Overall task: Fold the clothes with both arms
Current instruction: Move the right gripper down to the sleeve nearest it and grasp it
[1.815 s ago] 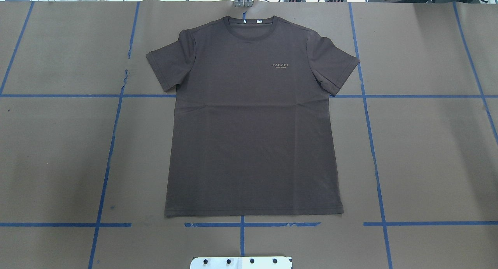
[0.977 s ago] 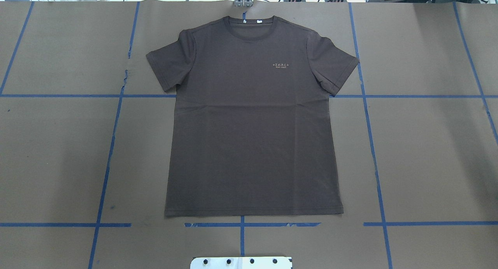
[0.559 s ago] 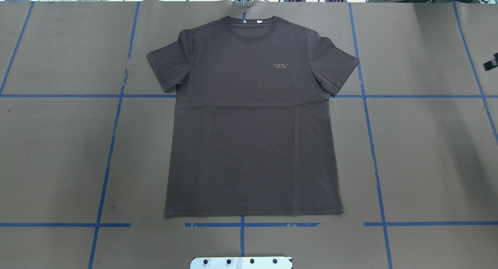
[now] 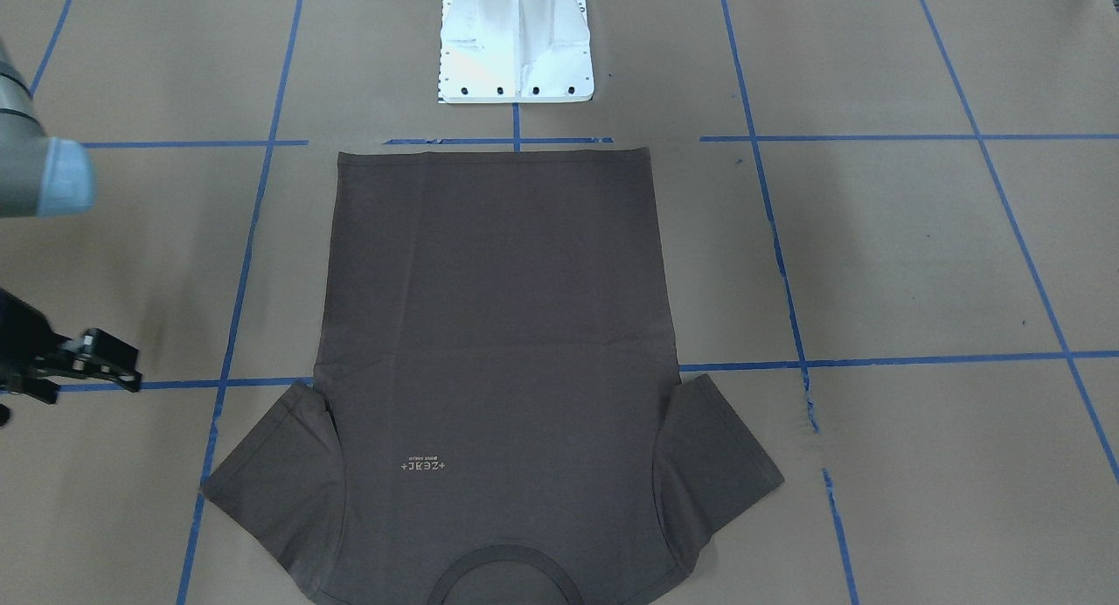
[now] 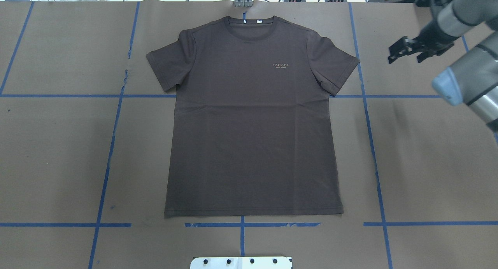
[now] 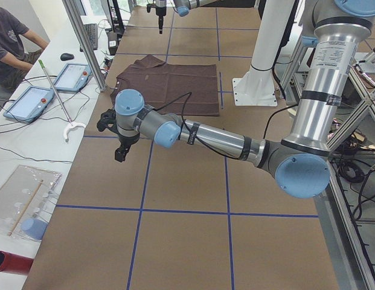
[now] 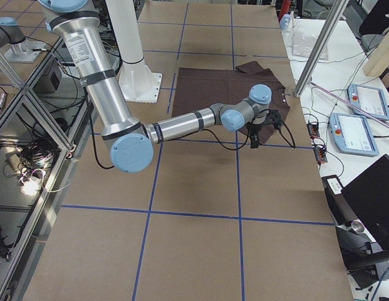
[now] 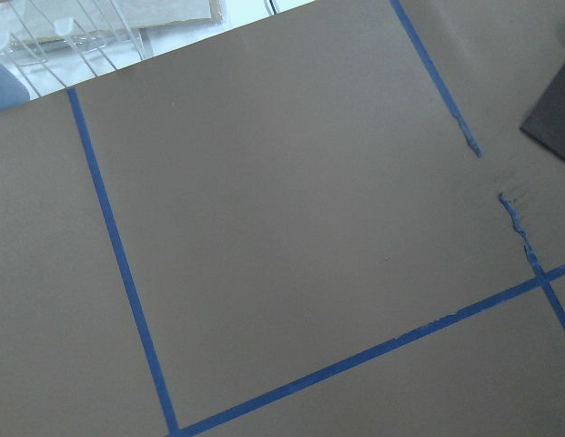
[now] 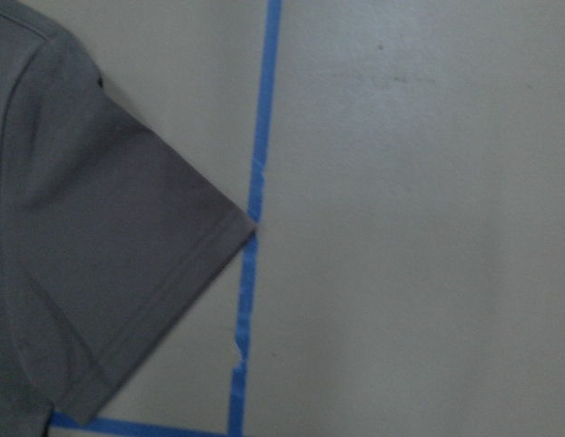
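The clothes, one dark grey-brown T-shirt (image 5: 253, 125), lie flat and spread out in mid-table, collar (image 5: 251, 24) at the far edge and hem near the robot. My right gripper (image 5: 405, 59) hovers open and holds nothing, out to the right of the shirt's right sleeve (image 5: 334, 67). The right wrist view looks down on that sleeve (image 9: 109, 246), beside a blue tape line. Only the exterior left view shows my left gripper (image 6: 121, 151), above the table beyond the shirt's other sleeve, and it is open. The left wrist view catches a corner of the shirt (image 8: 553, 114).
Brown paper with a blue tape grid (image 5: 113, 144) covers the table. The white pedestal base (image 4: 516, 45) stands by the hem. Along the far table edge are a metal post (image 6: 84, 42), tablets (image 6: 69, 75) and a seated person (image 6: 12, 42).
My right arm has swung into the overhead view from the right edge, and its gripper now hangs near the right sleeve. The shirt has not moved.
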Tool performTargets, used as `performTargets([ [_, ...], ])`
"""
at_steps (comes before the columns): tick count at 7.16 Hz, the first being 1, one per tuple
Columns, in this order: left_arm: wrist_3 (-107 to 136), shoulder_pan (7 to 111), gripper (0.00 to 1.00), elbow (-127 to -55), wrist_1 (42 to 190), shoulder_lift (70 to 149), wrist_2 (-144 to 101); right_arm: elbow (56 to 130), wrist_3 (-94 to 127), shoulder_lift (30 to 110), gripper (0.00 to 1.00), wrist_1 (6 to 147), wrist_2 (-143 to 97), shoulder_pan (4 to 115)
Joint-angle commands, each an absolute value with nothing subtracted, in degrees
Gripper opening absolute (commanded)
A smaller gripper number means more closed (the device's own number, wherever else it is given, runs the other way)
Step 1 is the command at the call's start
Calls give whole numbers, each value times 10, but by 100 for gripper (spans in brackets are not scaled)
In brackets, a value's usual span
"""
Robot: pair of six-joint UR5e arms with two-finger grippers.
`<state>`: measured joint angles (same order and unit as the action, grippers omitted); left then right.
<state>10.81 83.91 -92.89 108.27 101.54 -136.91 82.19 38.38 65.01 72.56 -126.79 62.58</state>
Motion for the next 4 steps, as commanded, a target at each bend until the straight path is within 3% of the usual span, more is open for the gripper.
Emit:
performTargets([
  [1, 148, 837, 100, -926, 1109, 1019, -1368, 688, 505, 571, 100, 581, -1221, 589],
  [2, 149, 837, 100, -925, 1109, 1023, -1367, 607, 515, 544, 100, 511, -1210, 587],
  [4, 150, 837, 100, -925, 1109, 1024, -1366, 578, 515, 533, 100, 511, -1174, 573],
])
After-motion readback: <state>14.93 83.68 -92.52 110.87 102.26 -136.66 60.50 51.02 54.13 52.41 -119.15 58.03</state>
